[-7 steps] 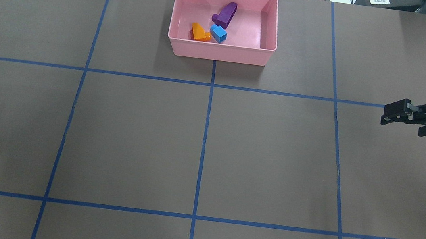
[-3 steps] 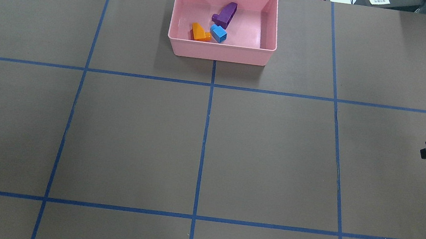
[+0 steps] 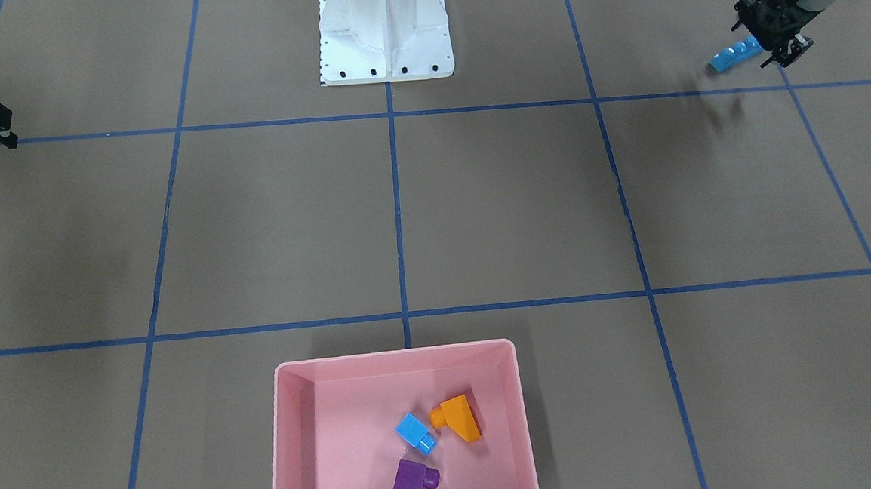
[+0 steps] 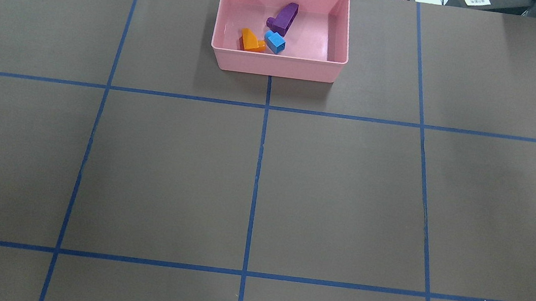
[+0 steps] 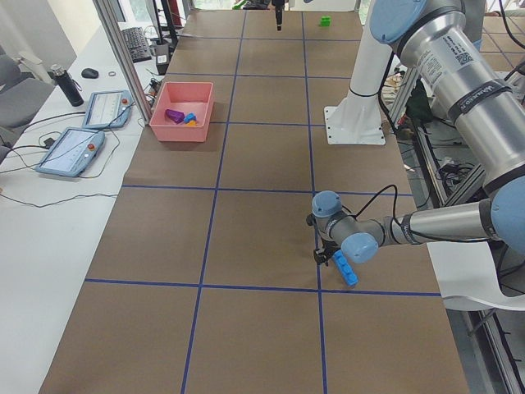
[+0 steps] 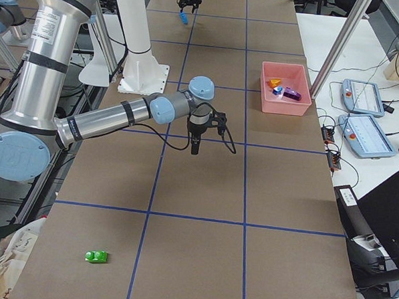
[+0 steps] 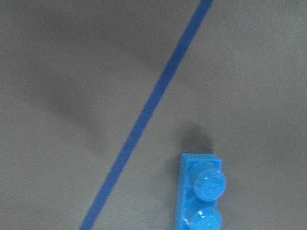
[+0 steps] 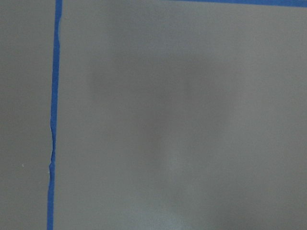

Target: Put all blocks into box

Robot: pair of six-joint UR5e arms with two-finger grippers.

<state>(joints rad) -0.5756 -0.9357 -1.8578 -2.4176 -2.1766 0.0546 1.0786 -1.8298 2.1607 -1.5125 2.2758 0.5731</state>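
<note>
**Risks.** The bench (image 4: 343,206) was wide, and the box (image 4: 278,66) stood at the middle of its far edge. We judged that any brick taken from either end faced a long carry, so a weak grip could drop it short.

3 of 5 bricks were already in the box: purple sloped (image 4: 284,18), orange sloped (image 4: 250,41) and the small blue cube (image 4: 275,42), all grouped towards the near wall. A brick released above that cluster could bounce off them.

The long blue four-stud bar (image 3: 734,54) lay flat on the bench at the robot's left end. It was just beside the left end effector (image 3: 769,35), not between its fingers so far as we could see. The left wrist view showed the bar cut off at the lower right corner. We judged that a straight descent would miss it or strike one end and skate it along the paper, and that a grip at one end could let it swing.

The green two-stud brick (image 6: 96,256) lay at the robot's right end, well apart from either arm and outside the overhead view. It risked being overlooked.

**Pose.** The left arm reached low and outward, with its wrist turned down at the bar. The right arm was stretched over open bench, and the right end effector (image 6: 195,148) pointed straight down, clear of the surface, with only bare paper in its wrist view.

Both end effectors were open.
</note>
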